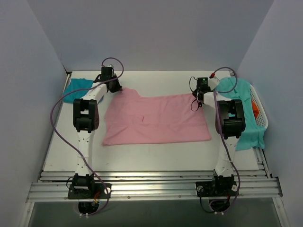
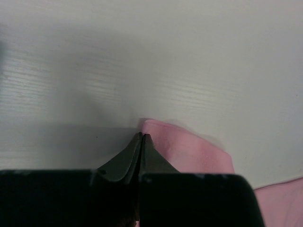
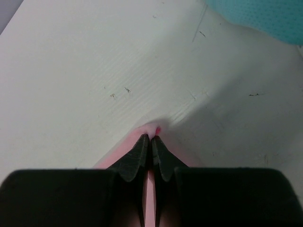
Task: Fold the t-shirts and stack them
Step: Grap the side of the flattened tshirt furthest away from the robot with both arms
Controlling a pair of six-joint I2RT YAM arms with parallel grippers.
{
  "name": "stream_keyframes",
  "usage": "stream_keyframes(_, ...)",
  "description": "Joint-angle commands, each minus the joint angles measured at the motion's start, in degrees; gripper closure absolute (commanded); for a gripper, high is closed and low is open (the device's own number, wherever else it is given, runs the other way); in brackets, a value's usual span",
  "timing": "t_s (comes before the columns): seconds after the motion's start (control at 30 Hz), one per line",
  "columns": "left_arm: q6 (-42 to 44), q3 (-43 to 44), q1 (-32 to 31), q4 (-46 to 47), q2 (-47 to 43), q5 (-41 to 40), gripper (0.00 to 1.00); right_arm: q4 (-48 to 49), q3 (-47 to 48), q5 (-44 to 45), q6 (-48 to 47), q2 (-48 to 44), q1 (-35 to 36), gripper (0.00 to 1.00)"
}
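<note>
The large light pink t-shirt [image 1: 156, 119] lies spread flat on the white table [image 1: 156, 161]. My left gripper [image 1: 115, 88] is shut on its far left corner; the left wrist view shows the closed jaws with pink cloth [image 2: 189, 146] at their tip. My right gripper [image 1: 198, 100] is shut on its far right corner, pink cloth [image 3: 152, 126] pinched between the fingers. The darker teal t-shirt [image 1: 75, 89] lies bunched at the far left. The lighter aqua-green t-shirt [image 1: 246, 109] hangs over the basket at the right; it also shows in the right wrist view [image 3: 255, 14].
A white plastic laundry basket [image 1: 260, 113] stands at the table's right edge with something orange inside. Grey-blue walls close in the table on the left, back and right. An aluminium rail [image 1: 151, 187] runs along the near edge.
</note>
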Motion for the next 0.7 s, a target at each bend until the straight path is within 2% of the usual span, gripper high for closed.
stream_keyframes(0.0, 1.79, -2.10, 0.06, 2.32, -6.53, 0.80, 0.98, -1.28, 2.60, 0.04, -1.06, -3.68, 0.17, 1.00)
stream_keyframes(0.43, 3.64, -10.10, -0.47, 4.60, -15.76, 0.88, 0.98, -0.67, -1.97, -0.76, -1.33, -11.85, 0.17, 1.00)
stream_keyframes(0.67, 3.90, -17.74, -1.17, 6.71, -22.00, 0.53, 0.98, -0.49, -6.63, -0.84, -1.33, -16.25, 0.17, 1.00)
